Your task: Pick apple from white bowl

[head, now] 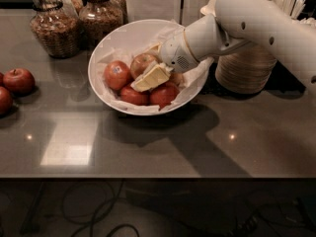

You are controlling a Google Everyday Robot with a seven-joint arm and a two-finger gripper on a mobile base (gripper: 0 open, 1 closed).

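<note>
Apple: tan-yellow skin, red streaks, lying in the white bowl directly behind the gripper, which hides its lower right side. Whether the gripper grasps anything cannot be determined.

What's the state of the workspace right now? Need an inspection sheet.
Surface: dark glossy countertop, showing light reflections.
Job's things: white bowl, paper-lined, at centre back; apple lies in it among red apples.
Clutter: glass jars at back left; loose red apples at the left edge; stacked paper bowls on the right, behind the arm.
Grippers: gripper is inside the bowl, low over the fruit, right beside the apple; contact cannot be told.
Cables: cables lie on the floor below the counter.
Surroundings: white panel behind the bowl; the rest is dark.
</note>
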